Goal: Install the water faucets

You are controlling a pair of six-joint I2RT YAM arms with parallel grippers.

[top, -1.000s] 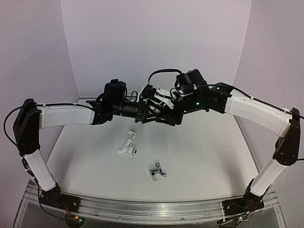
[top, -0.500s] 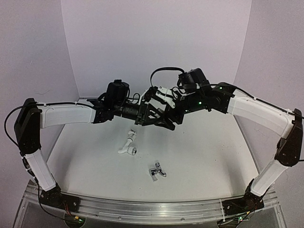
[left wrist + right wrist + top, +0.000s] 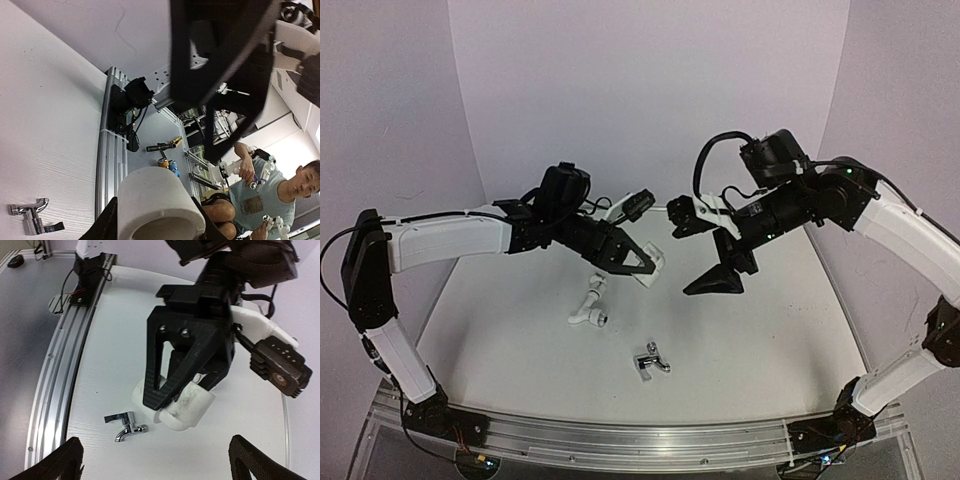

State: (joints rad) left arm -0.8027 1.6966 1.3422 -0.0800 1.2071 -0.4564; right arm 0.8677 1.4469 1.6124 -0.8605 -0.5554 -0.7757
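Your left jaws clench the white elbow fitting (image 3: 189, 406); right jaws released, empty; chrome tap (image 3: 651, 362) on bench (image 3: 770, 330).

The tap (image 3: 652, 363) lies on the table (image 3: 770, 330) near the front, with bare surface to its right and front: you can come down on it from there. The bent pipe (image 3: 590, 305) lies behind and left of it, apart. Higher up, the left gripper (image 3: 640, 264), clamped on a white elbow (image 3: 182, 407), faces the wide-spread right gripper (image 3: 682, 258) across a gap.
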